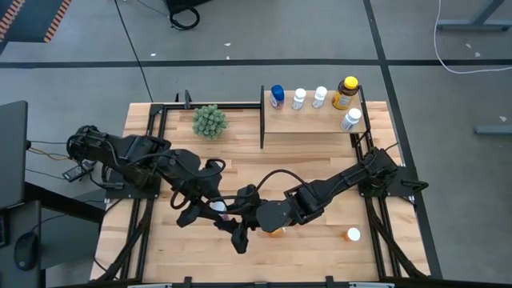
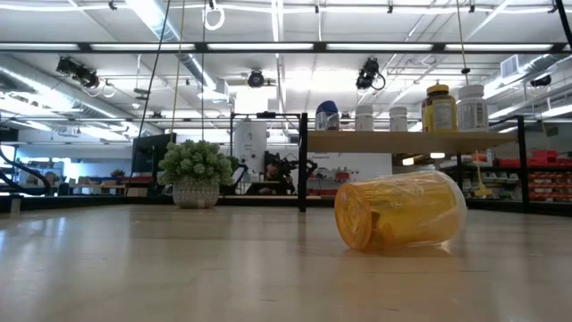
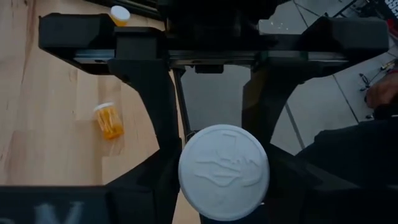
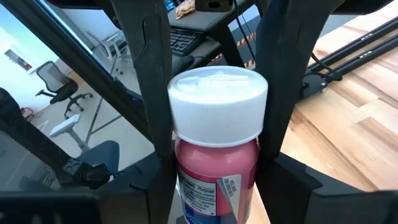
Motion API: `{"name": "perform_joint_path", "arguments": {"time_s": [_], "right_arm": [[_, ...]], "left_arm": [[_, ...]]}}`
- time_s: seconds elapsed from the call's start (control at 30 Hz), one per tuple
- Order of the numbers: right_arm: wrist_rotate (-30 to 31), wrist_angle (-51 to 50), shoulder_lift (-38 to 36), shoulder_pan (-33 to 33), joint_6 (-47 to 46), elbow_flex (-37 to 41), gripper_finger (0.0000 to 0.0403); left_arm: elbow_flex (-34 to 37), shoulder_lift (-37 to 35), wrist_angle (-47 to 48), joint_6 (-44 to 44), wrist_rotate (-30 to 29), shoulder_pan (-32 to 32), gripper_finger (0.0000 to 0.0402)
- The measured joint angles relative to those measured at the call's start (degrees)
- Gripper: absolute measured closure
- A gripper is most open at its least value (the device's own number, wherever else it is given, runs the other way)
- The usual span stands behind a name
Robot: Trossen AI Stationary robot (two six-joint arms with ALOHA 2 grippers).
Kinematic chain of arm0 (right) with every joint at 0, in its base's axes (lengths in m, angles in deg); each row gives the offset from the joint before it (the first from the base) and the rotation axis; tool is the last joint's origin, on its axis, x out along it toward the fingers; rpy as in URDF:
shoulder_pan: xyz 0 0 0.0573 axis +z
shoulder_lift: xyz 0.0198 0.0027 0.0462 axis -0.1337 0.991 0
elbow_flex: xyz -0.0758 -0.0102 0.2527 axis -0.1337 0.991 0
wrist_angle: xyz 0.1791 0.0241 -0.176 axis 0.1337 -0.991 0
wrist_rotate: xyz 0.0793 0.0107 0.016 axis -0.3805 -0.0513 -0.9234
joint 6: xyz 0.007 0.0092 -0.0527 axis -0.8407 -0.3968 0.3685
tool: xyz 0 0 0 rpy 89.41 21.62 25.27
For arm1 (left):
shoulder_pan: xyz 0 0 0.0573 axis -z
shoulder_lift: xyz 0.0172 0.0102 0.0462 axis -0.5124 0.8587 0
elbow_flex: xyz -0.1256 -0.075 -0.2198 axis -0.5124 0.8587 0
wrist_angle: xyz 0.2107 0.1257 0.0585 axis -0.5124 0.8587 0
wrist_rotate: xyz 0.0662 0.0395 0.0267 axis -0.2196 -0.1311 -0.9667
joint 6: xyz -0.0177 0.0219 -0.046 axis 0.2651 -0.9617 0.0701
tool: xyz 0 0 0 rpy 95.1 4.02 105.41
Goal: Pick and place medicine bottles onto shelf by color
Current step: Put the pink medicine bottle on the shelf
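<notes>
A pink-labelled bottle with a white cap (image 1: 222,210) is held in the air over the table's middle, between my two grippers, which face each other. My left gripper (image 1: 213,206) comes from the left and is shut around the cap end. My right gripper (image 1: 234,216) comes from the right and is shut on the body. An orange bottle (image 2: 400,211) lies on its side on the table below my right arm. Another white-capped orange bottle (image 1: 353,234) stands near the right edge. On the shelf (image 1: 308,120) stand a blue bottle (image 1: 277,96), three white ones and an amber yellow-capped one (image 1: 346,93). My left gripper pinches the bottle at its white cap (image 3: 224,171), one finger (image 4: 152,93) on each side. It comes slanting down from the table's left, along the bottle, and the cap top faces its wrist camera. My right gripper pinches the pink body (image 4: 217,177) just below the cap, between its two fingers (image 4: 292,186). It comes level from the table's right. The bottle is lifted clear of the table and is tilted, cap up and toward the left arm.
A green spiky plant (image 1: 210,121) in a pot stands at the far left, beside the shelf's black upright divider (image 1: 262,116). Black frame rails run along the table's left and right sides. Bare wood lies near the front edge and at the front left.
</notes>
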Motion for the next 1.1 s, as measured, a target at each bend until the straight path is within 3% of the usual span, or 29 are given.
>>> {"name": "perform_joint_path", "arguments": {"time_s": [0.3,0.57,0.67,0.9,1.1], "right_arm": [[0.5,-1.98,0.0,-0.04,0.88,0.0,0.0208],[13.73,-12.22,0.04,0.31,-0.66,-0.02,0.0209],[21.57,-15.98,0.04,0.07,-3.17,-0.02,0.0209],[39.91,-31.31,0.04,-3.23,-20.72,-0.02,0.0209],[45.46,-53.59,0.04,-8.0,-40.12,-0.02,0.0209]], "left_arm": [[0.04,-0.48,-0.06,-0.46,-0.3,-1.5,0.0176],[0.02,-5.99,5.72,-4.83,-0.38,-8.83,0.0166],[-0.04,-8.91,6.53,-6.38,-0.42,-12.91,0.017],[-0.07,-12.43,7.92,-11.06,-0.63,-21.48,0.0175],[-0.06,-12.8,9.45,-16.0,-0.88,-27.24,0.0179]]}}
